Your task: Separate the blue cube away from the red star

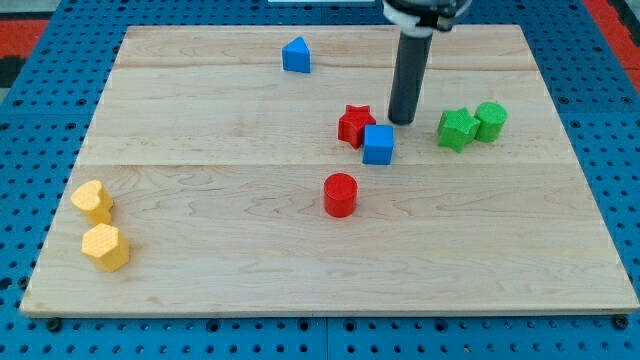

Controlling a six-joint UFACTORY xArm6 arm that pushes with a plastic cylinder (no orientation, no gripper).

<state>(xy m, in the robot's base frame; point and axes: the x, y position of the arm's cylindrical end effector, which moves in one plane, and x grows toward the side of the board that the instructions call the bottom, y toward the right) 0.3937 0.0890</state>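
Observation:
The blue cube (378, 144) lies near the middle of the wooden board, touching the red star (355, 125) on the star's lower right side. My tip (402, 121) stands just above and to the right of the blue cube, close to its upper right corner, and to the right of the red star. The dark rod rises from there to the view's top.
A red cylinder (340, 194) lies below the star. A green star (456, 129) and a green cylinder (490, 120) lie right of my tip. A blue triangular block (296, 55) sits near the top. Two yellow blocks (92, 200) (106, 247) lie at the lower left.

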